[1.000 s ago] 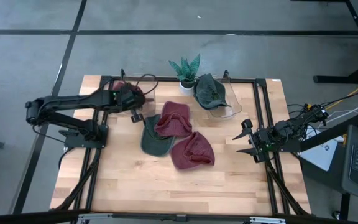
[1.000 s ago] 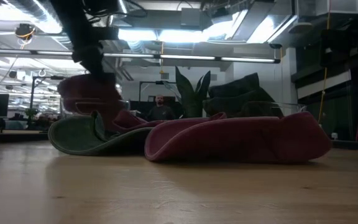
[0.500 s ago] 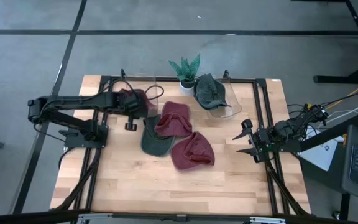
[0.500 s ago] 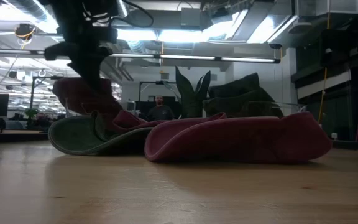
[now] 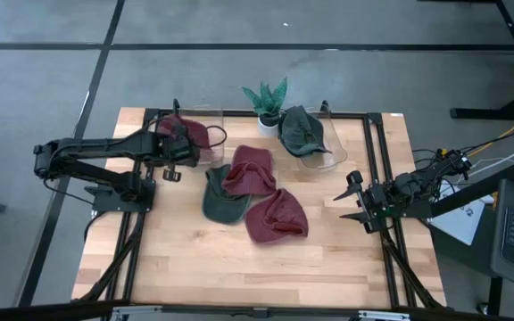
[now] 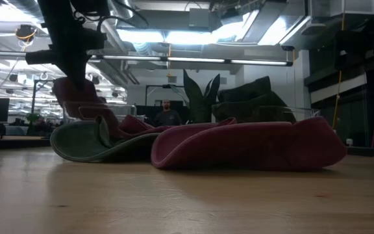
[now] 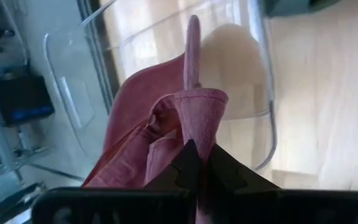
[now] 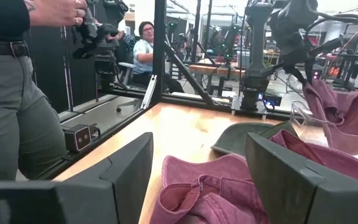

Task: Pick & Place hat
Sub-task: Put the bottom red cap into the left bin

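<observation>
Your left tool (image 5: 175, 160) pinches the maroon hat (image 5: 192, 135) by a fold, holding it over the clear bin (image 7: 166, 37) at ten o'clock, ready to drop; your right tool (image 5: 353, 198) waits spread at three.

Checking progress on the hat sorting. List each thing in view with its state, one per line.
left gripper: shut on a red hat, held over the left clear bin
right gripper: open, empty, waiting at the table's right edge
right clear bin: holds a green hat
loose hats: two red and one green, overlapping mid-table
plant: upright
</observation>
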You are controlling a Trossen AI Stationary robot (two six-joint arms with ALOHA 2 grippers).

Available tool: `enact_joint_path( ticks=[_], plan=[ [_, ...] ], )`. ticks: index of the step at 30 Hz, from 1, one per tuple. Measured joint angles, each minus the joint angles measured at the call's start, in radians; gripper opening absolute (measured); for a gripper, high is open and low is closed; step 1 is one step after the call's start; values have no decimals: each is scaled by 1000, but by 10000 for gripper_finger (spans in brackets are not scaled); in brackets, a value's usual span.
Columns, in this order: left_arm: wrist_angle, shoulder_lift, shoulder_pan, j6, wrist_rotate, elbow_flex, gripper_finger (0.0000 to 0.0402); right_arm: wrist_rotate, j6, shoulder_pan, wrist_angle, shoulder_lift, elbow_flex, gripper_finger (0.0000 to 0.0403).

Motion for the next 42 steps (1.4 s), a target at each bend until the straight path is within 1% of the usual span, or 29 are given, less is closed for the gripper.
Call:
enact_joint_path(
  ticks=[5,8,14,18,22,27,31,34,36,42],
  plan=[
    [-1,-6,22,20,11,-8,8,0,0,0,0,0,0,252],
    [41,-6,28,34,0,-41,10,0,0,0,0,0,0,252],
    [162,-6,22,51,12,-99,18,0,0,0,0,0,0,252],
    [214,-5,16,139,6,-102,18,0,0,0,0,0,0,252],
    [204,-5,16,201,-28,-102,14,0,0,0,0,0,0,252],
    [200,-5,16,141,52,-102,18,0,0,0,0,0,0,252],
    [201,-6,16,106,24,-102,43,0,0,0,0,0,0,252],
    [202,-20,16,104,-7,-102,73,0,0,0,0,0,0,252],
    [204,-35,16,88,-8,-102,96,0,0,0,0,0,0,252],
    [252,-122,16,-57,-6,-92,162,0,0,0,0,0,0,252]
  ],
)
